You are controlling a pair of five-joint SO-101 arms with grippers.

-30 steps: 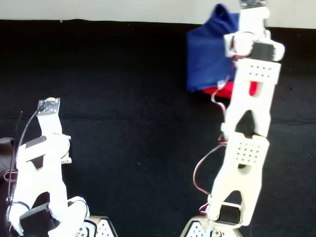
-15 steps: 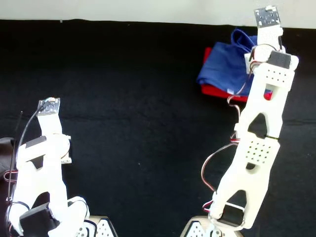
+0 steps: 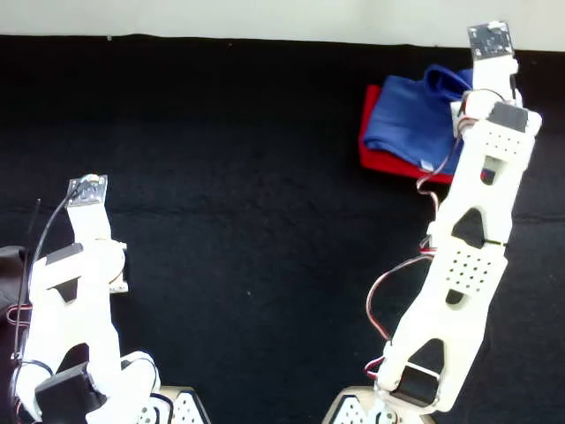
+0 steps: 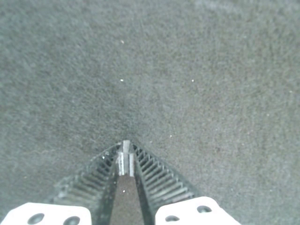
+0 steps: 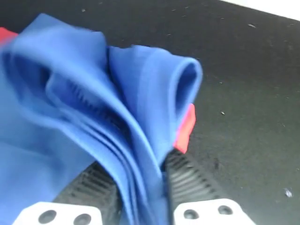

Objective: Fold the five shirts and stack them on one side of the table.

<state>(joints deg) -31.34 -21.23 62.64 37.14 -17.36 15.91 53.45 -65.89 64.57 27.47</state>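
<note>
1. The right gripper clamped a bunched fold of the crumpled blue fabric shirt, which hid its fingertips.
2. The shirt lay on a flat red shirt at the far right, and the white right arm covered their right edge.
3. The left gripper was pressed together, empty, at the left.

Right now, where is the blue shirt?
In the high view the blue shirt lies on the red shirt at the far right corner of the table, its bunched folds pinched in the right gripper.

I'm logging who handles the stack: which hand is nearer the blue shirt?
Right. The right hand is shut on the blue shirt atop the red shirt, far right. The left hand sits shut over the table, near left, well apart.
</note>
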